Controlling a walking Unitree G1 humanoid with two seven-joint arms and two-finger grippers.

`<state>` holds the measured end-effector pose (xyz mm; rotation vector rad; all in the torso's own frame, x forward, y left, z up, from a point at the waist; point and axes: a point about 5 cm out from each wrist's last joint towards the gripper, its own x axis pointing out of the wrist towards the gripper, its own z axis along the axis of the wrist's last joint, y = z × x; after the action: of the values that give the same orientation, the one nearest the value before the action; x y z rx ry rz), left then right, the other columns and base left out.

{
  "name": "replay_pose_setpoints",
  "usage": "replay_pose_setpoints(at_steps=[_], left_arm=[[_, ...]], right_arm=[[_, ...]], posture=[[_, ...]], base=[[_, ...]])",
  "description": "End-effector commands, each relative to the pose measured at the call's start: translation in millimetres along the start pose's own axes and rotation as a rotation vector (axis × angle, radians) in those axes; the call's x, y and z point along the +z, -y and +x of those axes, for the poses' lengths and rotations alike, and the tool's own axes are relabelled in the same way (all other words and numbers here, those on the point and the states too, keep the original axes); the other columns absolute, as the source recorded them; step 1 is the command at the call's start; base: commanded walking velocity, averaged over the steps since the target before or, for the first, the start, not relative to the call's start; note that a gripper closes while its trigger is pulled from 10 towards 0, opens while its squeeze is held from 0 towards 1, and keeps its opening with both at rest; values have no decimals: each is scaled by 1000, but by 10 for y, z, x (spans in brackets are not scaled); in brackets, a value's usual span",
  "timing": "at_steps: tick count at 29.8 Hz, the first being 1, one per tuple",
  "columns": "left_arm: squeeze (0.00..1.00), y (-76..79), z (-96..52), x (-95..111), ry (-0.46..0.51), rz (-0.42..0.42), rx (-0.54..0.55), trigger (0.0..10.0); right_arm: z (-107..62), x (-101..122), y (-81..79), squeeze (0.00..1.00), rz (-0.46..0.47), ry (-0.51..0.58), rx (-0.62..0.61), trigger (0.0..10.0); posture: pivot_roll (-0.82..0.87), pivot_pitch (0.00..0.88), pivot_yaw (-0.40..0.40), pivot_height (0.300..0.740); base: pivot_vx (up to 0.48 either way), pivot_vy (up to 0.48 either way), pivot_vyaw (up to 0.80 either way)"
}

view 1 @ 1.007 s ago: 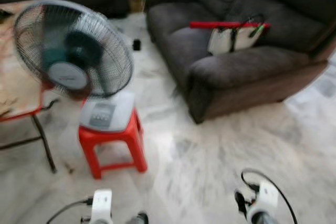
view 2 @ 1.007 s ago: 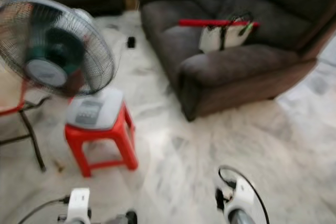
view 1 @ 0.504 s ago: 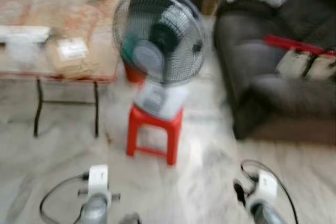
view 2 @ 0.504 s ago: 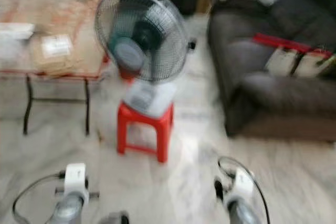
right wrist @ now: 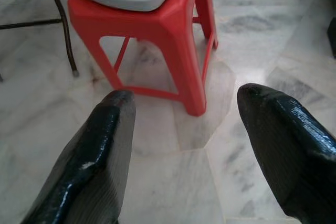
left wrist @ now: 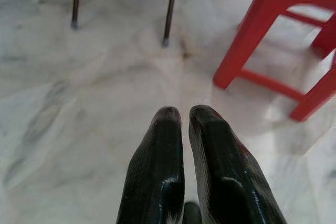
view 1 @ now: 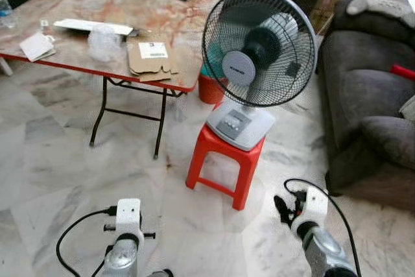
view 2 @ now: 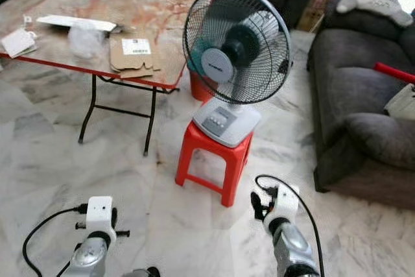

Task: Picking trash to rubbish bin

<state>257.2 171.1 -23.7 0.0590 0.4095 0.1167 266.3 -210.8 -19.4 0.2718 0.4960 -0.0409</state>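
Note:
A marble-topped folding table [view 1: 97,4] stands at the left. On it lie a flattened piece of cardboard [view 1: 152,56], a crumpled clear plastic wrap [view 1: 104,40] and some white paper [view 1: 35,47]. A red bucket-like container [view 1: 209,89] sits on the floor, partly hidden behind the fan. My left gripper [left wrist: 185,116] hangs low over the floor, shut and holding nothing. My right gripper [right wrist: 184,100] is open, its fingers wide apart, pointing at the red stool [right wrist: 157,24]. Both arms are low at the front, well short of the table.
A standing fan [view 1: 256,47] rests on the red plastic stool [view 1: 224,160] in the middle. A dark grey sofa [view 1: 369,102] fills the right side. The table's thin metal legs [view 1: 97,115] stand at the left. Pale marble floor [view 1: 65,167] lies open before me.
The camera has swung left: the table has come into view, and the fan, stool and sofa have shifted right. The picture is now sharp. Both arms stay low.

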Motion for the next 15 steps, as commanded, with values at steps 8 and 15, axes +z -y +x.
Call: replay_pose_setpoints(at_steps=[8, 15], left_arm=[[0, 42, -56, -177, -108, 9, -21, 10000], [0, -81, -141, -329, -154, 0, 4, 10000]], right_arm=[[-102, -225, 161, 0, 47, -100, -130, 10000], [-152, -300, 215, 0, 75, -114, -156, 10000]], posture=[[33, 98, -104, 740], [36, 99, -100, 740]], base=[[0, 0, 0], [0, 311, -529]])
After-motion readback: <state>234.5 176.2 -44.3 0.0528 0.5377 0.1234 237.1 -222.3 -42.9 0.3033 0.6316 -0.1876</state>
